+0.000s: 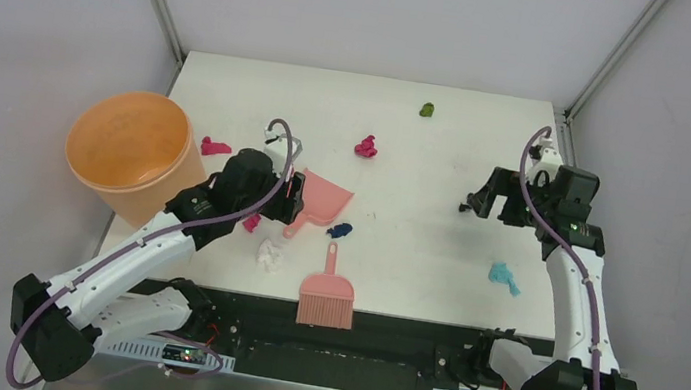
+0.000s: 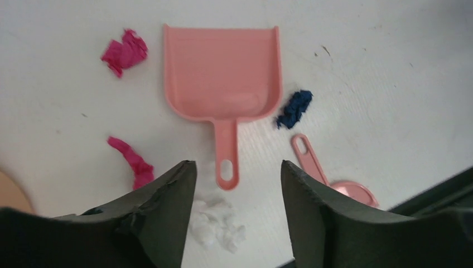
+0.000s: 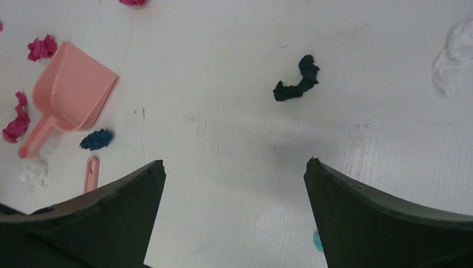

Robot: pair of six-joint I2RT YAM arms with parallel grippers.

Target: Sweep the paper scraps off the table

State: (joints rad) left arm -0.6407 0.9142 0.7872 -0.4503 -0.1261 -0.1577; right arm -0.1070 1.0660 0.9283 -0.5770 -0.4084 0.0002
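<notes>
The white table (image 1: 426, 165) holds scattered paper scraps: olive-green (image 1: 427, 110), magenta (image 1: 366, 146), magenta by the bucket (image 1: 216, 147), dark blue (image 1: 340, 230), white (image 1: 269, 253) and teal (image 1: 502, 276). My left gripper (image 1: 293, 198) is open and empty high above the pink dustpan's (image 2: 223, 72) handle, with a white scrap (image 2: 215, 218) below it and a magenta scrap (image 2: 131, 162) to its left. My right gripper (image 1: 477, 197) is open and empty above bare table; a black scrap (image 3: 298, 84) lies ahead of it in the right wrist view.
A big orange bucket (image 1: 130, 152) stands at the table's left edge. A pink hand brush (image 1: 326, 298) lies at the front edge, handle pointing away. Metal frame posts rise at the back corners.
</notes>
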